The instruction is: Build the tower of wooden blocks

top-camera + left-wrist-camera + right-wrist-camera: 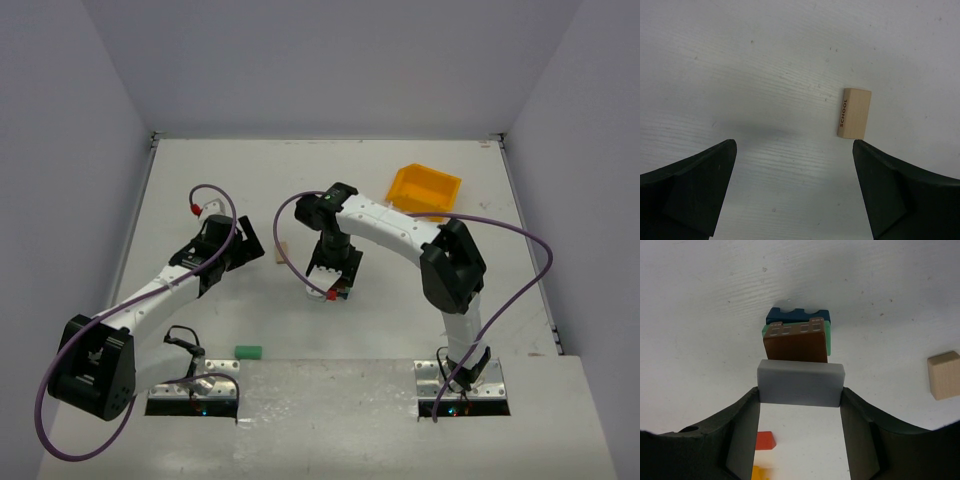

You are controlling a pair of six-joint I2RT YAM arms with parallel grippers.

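Note:
The wood block tower stands mid-table as a short stack: a blue block at the bottom, a green one on it, and a brown one on top. My right gripper is shut on a grey block and holds it right over the brown block; I cannot tell whether they touch. In the top view, the right gripper covers the stack. My left gripper hangs open and empty above the table. A tan block marked SCHOOL lies flat just beyond its right finger.
A yellow bin sits at the back right. One green block lies near the front edge by the left arm's base. Beside the tower lie a tan block, a red piece and a yellow piece.

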